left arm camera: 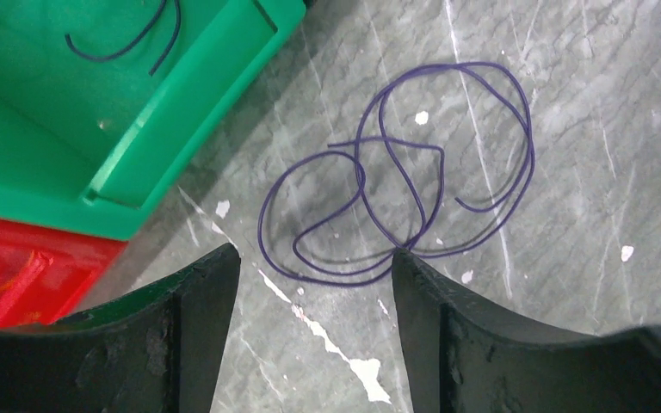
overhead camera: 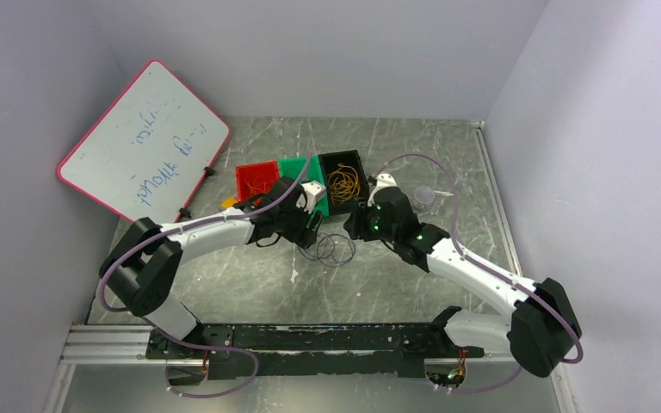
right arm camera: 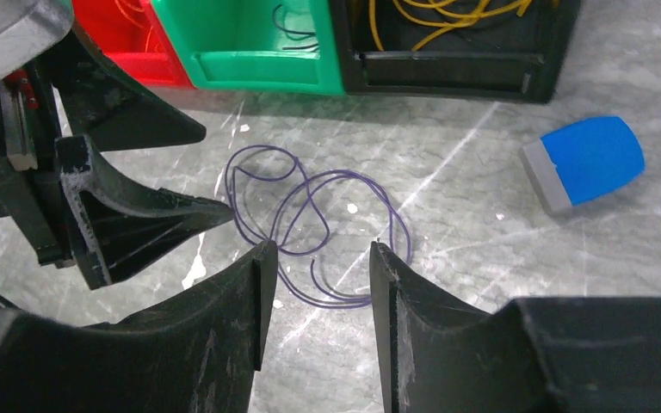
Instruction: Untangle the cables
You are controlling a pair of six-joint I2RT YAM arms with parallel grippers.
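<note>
Scuffed black left hand [left arm camera: 314, 252] spread, right hand [right arm camera: 323, 247] spread, thin purple cable [left arm camera: 361, 163] looped on marbled table [left arm camera: 585, 86]

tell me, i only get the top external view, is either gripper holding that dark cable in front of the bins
Observer: No. The left wrist view shows the purple cable lying loose on the table, ahead of the open left gripper.
Operator: and the right one
Observer: The right gripper is open too, poised over the cable's near loops without gripping them.
Operator: anything in the green bin
Observer: Yes, the green bin holds a dark cable piece.
</note>
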